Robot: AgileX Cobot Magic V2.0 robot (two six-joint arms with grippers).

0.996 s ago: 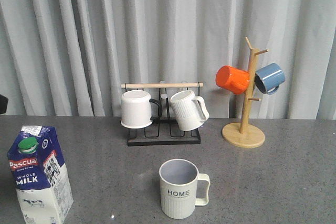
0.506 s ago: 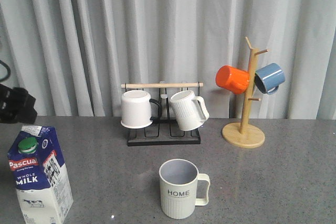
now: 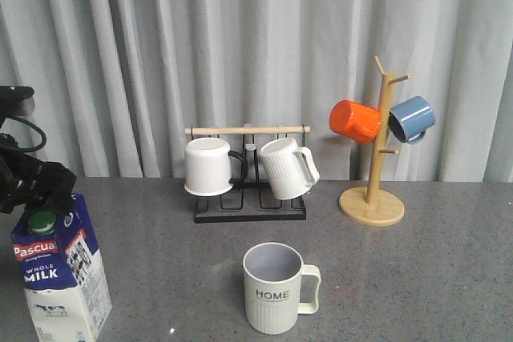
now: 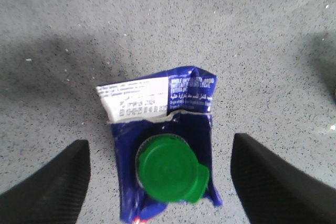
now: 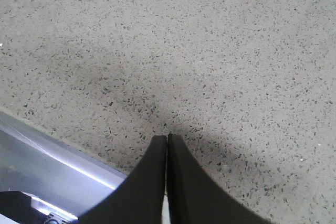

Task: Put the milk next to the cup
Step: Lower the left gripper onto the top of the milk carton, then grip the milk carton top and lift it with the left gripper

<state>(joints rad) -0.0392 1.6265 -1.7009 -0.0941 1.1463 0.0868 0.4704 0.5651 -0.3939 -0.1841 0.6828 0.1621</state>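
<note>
The milk (image 3: 60,274) is a blue and white gable-top carton with a red "Pascual" band and a green cap, standing at the front left of the table. The cup (image 3: 276,287) is a cream ribbed mug marked "HOME" at the front centre, handle to the right. My left gripper (image 4: 160,148) is open right above the milk (image 4: 165,145); its two fingers stand either side of the green cap (image 4: 169,168), clear of it. In the front view the left arm (image 3: 28,178) shows just above the carton's top. My right gripper (image 5: 167,139) is shut and empty over bare table.
A black rack (image 3: 250,207) with a wooden bar holds a plain white mug (image 3: 208,166) and a white ribbed mug (image 3: 287,167) behind the cup. A wooden mug tree (image 3: 373,198) at the back right carries an orange mug (image 3: 354,121) and a blue mug (image 3: 412,118). A grey curtain hangs behind.
My left arm has come in from the left edge and moved right and down, ending just above the milk carton. The milk, cup and right gripper have not moved.
</note>
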